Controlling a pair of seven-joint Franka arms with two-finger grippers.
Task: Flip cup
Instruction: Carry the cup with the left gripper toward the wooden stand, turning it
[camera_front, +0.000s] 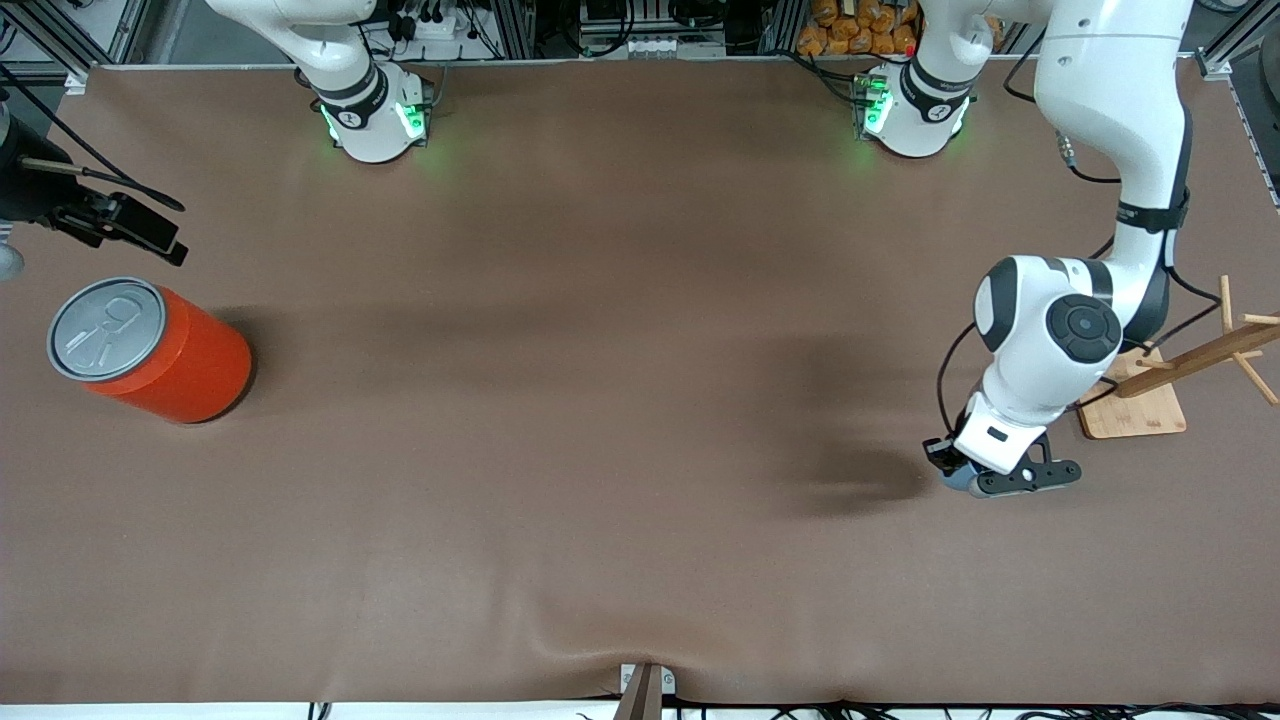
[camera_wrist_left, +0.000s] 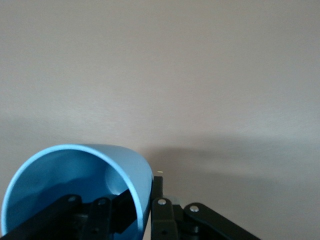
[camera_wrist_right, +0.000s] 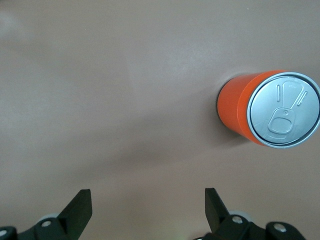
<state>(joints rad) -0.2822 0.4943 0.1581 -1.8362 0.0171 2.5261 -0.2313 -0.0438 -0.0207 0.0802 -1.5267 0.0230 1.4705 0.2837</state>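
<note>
Surface: a table (camera_front: 620, 420) covered with brown matting, faintly rippled at the 6 o'clock edge.
Orange can (camera_front: 150, 350): seen standing upright on the matting at about 9 o'clock, at the right arm's end; grey pull-tab lid uppermost.
Wooden rack (camera_front: 1150, 395): its flat base is rested on the matting at about 3 o'clock, at the left arm's end; pegged stem tilted.

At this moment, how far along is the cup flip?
Done: the left gripper is shut on the cup's rim, one finger inside, low over the table near the wooden rack. In hand: the cup hangs nearly upright, mouth up. Left: finishing the turn and setting it down. The right gripper waits open near the can.
</note>
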